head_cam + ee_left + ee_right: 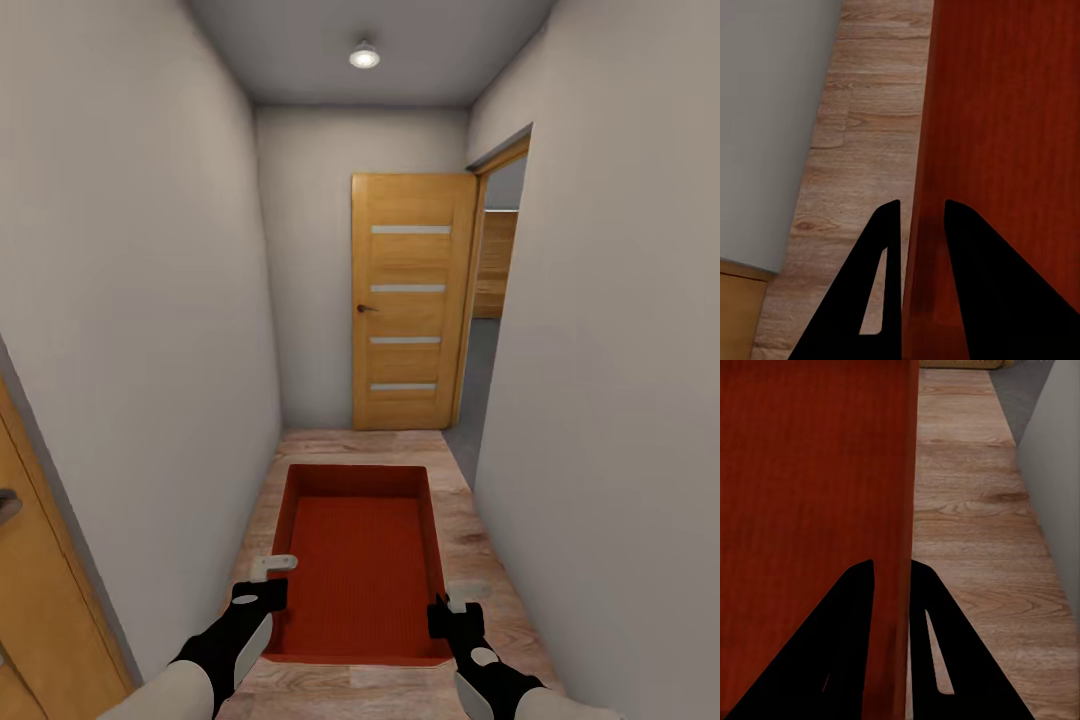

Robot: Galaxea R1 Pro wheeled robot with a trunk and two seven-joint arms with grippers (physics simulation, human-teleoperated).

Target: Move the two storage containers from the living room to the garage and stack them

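So both grippers, left gripper (262,590) and right gripper (448,612), pinch the storage container's (362,565) side walls, well short of the wooden door (410,300).

We're in a narrow home hallway: white walls (150,300), wood-plank floor (480,560), ceiling lamp (364,57), slatted wooden door (410,300) at far end.

No readable text, labels or signs appear anywhere.

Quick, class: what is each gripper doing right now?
Left gripper: shut on the storage container's left wall.
Right gripper: shut on the same container's right wall.
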